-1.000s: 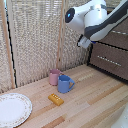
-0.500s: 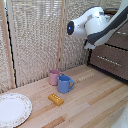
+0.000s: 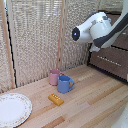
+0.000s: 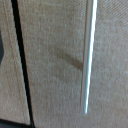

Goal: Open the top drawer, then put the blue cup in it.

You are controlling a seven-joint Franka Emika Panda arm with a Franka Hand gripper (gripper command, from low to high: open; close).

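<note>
Blue cup (image 3: 64,83) touches pink mug (image 3: 54,76); yellow block (image 3: 55,99), plate (image 3: 12,109) nearby on bench (image 3: 95,102). Claw state unclear.

On the bench (image 3: 95,100), the pink mug (image 3: 53,77) touches the blue cup (image 3: 64,84) on its wall side; a yellow block (image 3: 56,99) lies just before them, a plate (image 3: 12,109) at the exterior view's left edge. Bare wood toward the dresser (image 3: 112,60).
</note>
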